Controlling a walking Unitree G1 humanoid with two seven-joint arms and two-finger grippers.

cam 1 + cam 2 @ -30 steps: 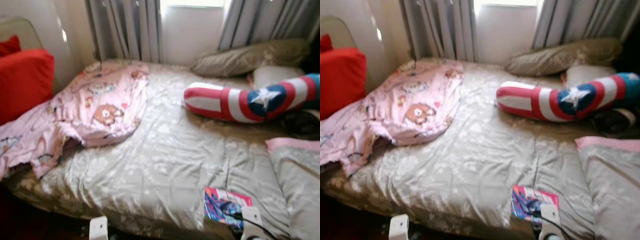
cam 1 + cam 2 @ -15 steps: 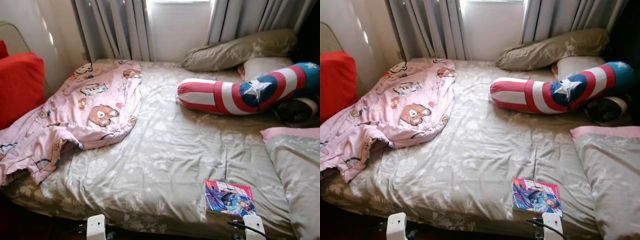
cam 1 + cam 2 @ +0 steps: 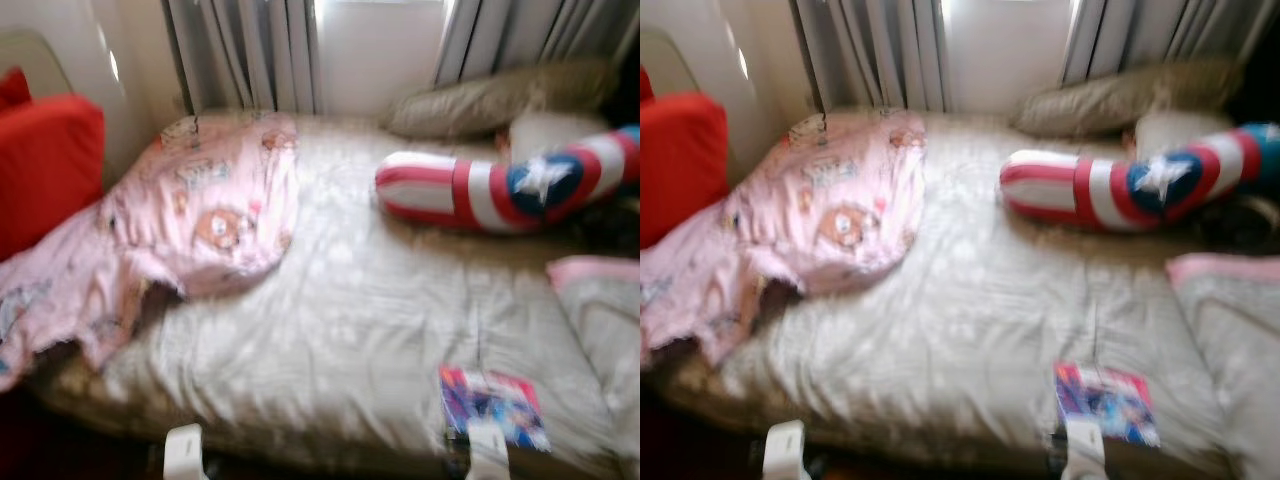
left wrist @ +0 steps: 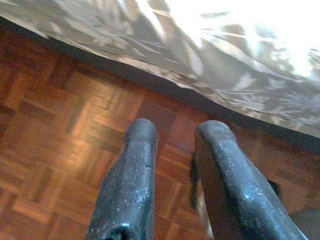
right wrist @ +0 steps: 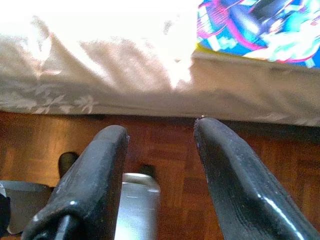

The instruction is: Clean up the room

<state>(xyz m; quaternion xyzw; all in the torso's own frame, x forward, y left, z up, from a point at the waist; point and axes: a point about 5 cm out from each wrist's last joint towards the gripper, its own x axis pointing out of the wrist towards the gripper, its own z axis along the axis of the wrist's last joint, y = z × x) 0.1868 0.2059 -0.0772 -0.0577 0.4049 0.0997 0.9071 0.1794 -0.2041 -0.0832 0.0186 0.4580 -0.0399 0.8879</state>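
The robot stands at the foot of a bed (image 3: 330, 330), and the head views are blurry. A book (image 3: 495, 408) with a bright cover lies flat on the bed, near the front edge on the robot's right side. This looks like the first thing to pick up.

The right gripper (image 5: 159, 175) hangs low in front of the bed edge, over the wood floor (image 5: 165, 145). Its two black fingers (image 5: 92, 175) are spread apart and hold nothing. In the right wrist view the book (image 5: 260, 25) sits on top of the bed, just past the edge, ahead of the fingers and off to one side. So the book is up and forward from this gripper, and near to it.

The left gripper (image 4: 175, 175) is also low over the floor by the bed edge. Its fingers (image 4: 132, 170) have a gap between them and hold nothing. It is on the far side from the book, so the right arm is the nearer one.

The book's long side seems to run along the bed's front edge, but the blur makes that hard to tell.

A pink blanket (image 3: 190, 220) lies crumpled on the left part of the bed. A long pillow (image 3: 500, 190) with red and white stripes and a star lies well behind the book.
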